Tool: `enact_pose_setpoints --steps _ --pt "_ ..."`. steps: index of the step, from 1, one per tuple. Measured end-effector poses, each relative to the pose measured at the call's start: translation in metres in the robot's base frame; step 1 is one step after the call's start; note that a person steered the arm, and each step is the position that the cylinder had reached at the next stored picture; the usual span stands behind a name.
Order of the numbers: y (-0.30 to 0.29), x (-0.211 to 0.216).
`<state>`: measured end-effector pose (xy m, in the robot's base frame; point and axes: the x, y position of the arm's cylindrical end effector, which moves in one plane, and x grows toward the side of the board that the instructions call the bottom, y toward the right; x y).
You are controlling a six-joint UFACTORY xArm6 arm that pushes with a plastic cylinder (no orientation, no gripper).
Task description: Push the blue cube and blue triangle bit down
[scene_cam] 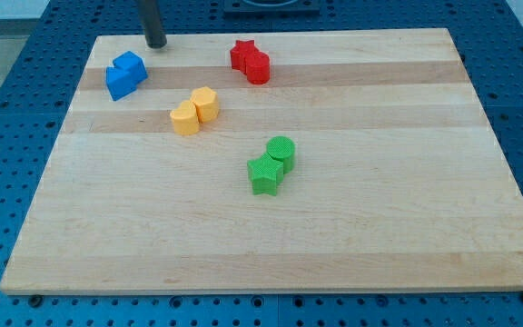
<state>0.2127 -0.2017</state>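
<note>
The blue cube (pixel 119 82) and the blue triangle (pixel 133 65) sit touching each other near the board's top left corner. My tip (pixel 156 43) stands on the board just above and to the right of the blue cube, a short gap away from it. The rod rises out of the view's top.
Two yellow blocks (pixel 195 111) lie touching, below and right of the blue pair. A red star (pixel 242 54) and a red cylinder (pixel 258 66) sit at top centre. A green cylinder (pixel 281 152) and a green star (pixel 264 173) sit mid-board. The wooden board (pixel 379 227) rests on a blue perforated table.
</note>
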Motion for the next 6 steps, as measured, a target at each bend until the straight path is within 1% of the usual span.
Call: enact_pose_setpoints --steps 4,6 --pt "-0.034 0.04" --pt "-0.053 0.071"
